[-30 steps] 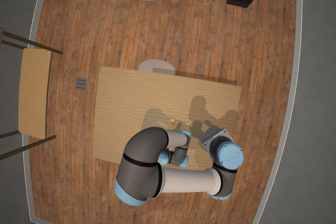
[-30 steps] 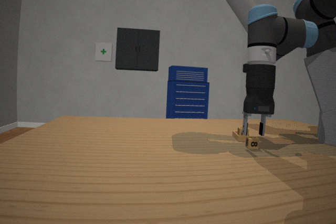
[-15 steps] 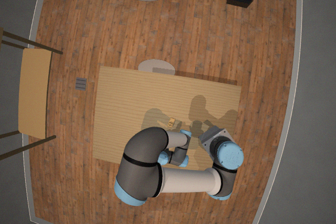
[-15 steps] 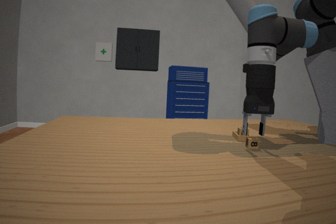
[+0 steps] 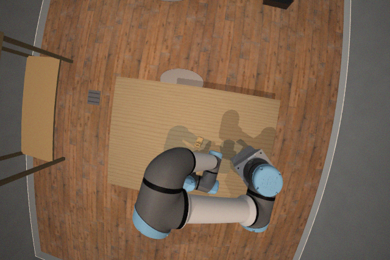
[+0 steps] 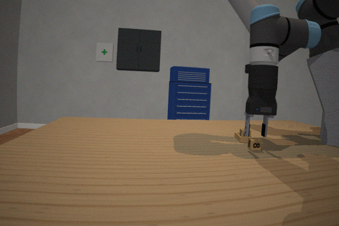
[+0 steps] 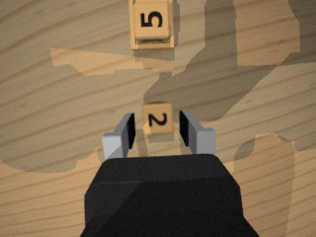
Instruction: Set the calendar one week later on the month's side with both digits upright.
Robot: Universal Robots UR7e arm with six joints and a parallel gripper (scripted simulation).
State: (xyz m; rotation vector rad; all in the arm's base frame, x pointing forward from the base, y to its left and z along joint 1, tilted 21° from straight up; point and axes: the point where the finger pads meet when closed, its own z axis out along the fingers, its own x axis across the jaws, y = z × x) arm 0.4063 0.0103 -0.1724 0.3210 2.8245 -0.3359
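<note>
Claw (image 6: pixel 256 136) (image 7: pixel 157 122), spread and empty, hangs above the loose cube (image 6: pixel 255 145) (image 7: pixel 157 118) marked 2 on top.

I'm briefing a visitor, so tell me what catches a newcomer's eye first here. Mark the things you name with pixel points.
The bulky grey-and-white arm (image 5: pixel 163 187) (image 6: pixel 264 32) dominates the top view, bent over the wooden table (image 5: pixel 138 109) (image 6: pixel 136 177). Up close, a small cube marked 2 on top (image 6: pixel 255 145) (image 7: pixel 157 118) stands outside the tray (image 6: pixel 240 139) (image 7: pixel 152 46).

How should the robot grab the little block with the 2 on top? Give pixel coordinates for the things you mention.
From straight above, probably: the fingers (image 6: pixel 256 129) could squeeze two opposite upright sides of the block (image 6: pixel 255 145) (image 7: pixel 157 118). It's a cube sitting flat outside the tray (image 6: pixel 238 138) (image 7: pixel 153 47), its sides roughly facing them.
</note>
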